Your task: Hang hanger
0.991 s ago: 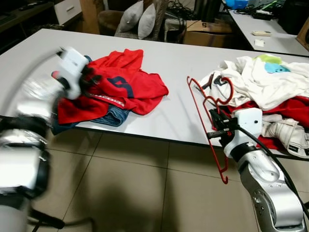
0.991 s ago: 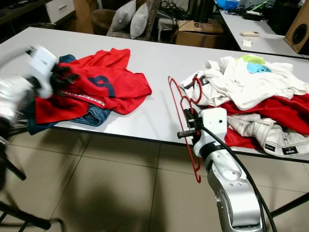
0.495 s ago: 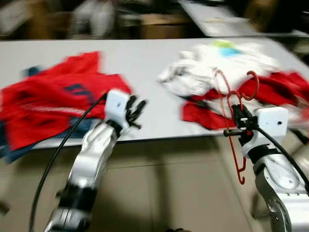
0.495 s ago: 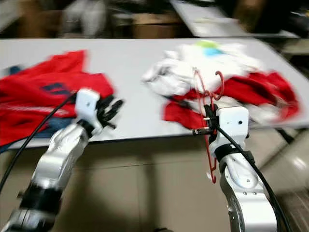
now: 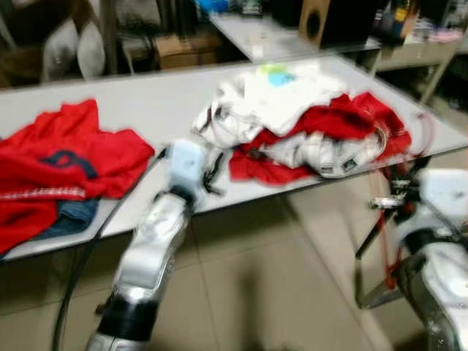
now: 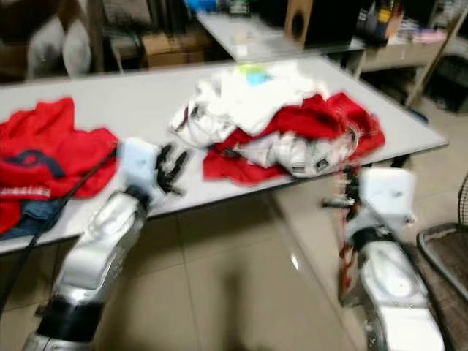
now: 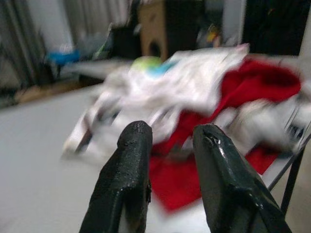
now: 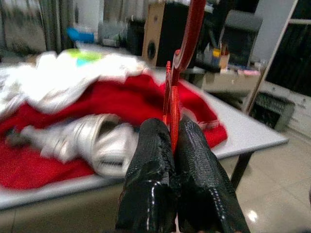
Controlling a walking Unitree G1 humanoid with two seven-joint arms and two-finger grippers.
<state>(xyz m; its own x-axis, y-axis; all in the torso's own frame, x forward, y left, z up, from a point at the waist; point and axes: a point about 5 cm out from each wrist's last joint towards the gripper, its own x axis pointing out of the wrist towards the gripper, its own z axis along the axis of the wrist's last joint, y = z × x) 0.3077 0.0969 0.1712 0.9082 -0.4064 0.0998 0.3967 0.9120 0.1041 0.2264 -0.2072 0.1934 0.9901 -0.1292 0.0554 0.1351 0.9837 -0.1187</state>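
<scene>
Cluttered room, long white table point(image 5: 146, 95) with two laundry piles on it: red shirt and jeans point(image 5: 58, 164) off to the left, and a white-and-red heap point(image 5: 307, 121) toward the right end. Head views were blurry, so details were soft.

Right gripper point(image 8: 171, 145) was off the table's right end, over open floor, fingers clamped on the red hanger point(image 8: 182, 46). In its wrist view the wire ran up from between the pads with the hook curving overhead. The heap sat ahead of that gripper, past the table edge.

Left gripper point(image 7: 170, 138) hung just inside the table's front edge, facing the heap, fingers a little apart with nothing between them.

My read: this was the carry step. Hanger was already in hand and the robot looked to be heading away from the table toward wherever it hangs. No rail or rod was anywhere I could make out, so the next move called for finding one, then lifting the hook over it.

Room-wise, tiled floor in front looked free. Stuff to watch: the table corner and leg point(image 8: 239, 170) near the right gripper, and some dark chair-like thing point(image 6: 446, 245) low beside the right arm. The hanger dangled low, so it could snag.
</scene>
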